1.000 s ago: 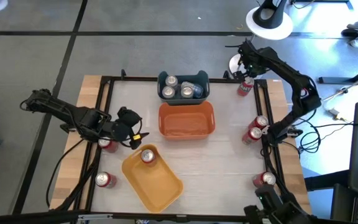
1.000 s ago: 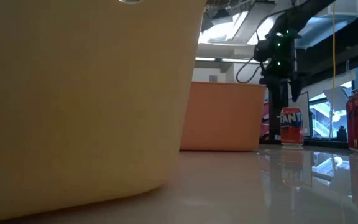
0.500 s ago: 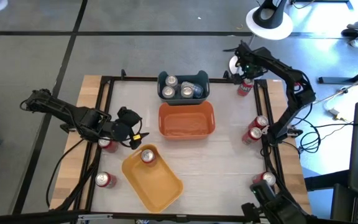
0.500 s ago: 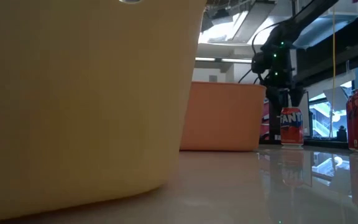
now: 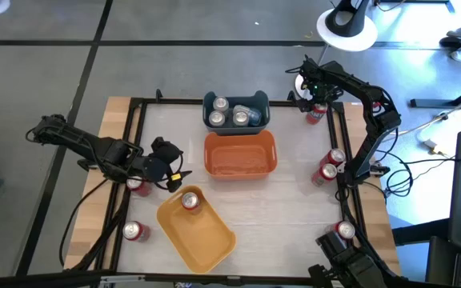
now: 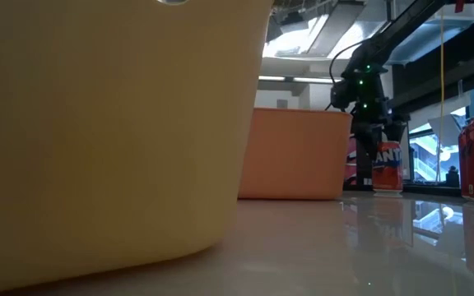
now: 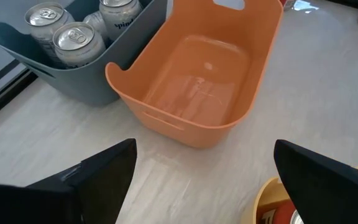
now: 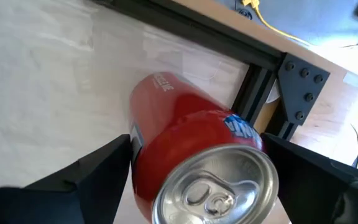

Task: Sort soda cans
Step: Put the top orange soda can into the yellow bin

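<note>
The right gripper (image 5: 317, 99), fingers apart, straddles the upright red can (image 8: 194, 158) at the counter's far right corner; the left gripper (image 5: 169, 165) waits open, well apart

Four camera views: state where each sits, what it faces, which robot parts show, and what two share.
High: overhead, straight down on the table; both arms show.
Low: table height, past the yellow bin toward the right gripper.
Left wrist: over the orange bin; left gripper open.
Right wrist: its open fingers flank a red can.
Shared: high and left wrist both show the grey bin.
</note>
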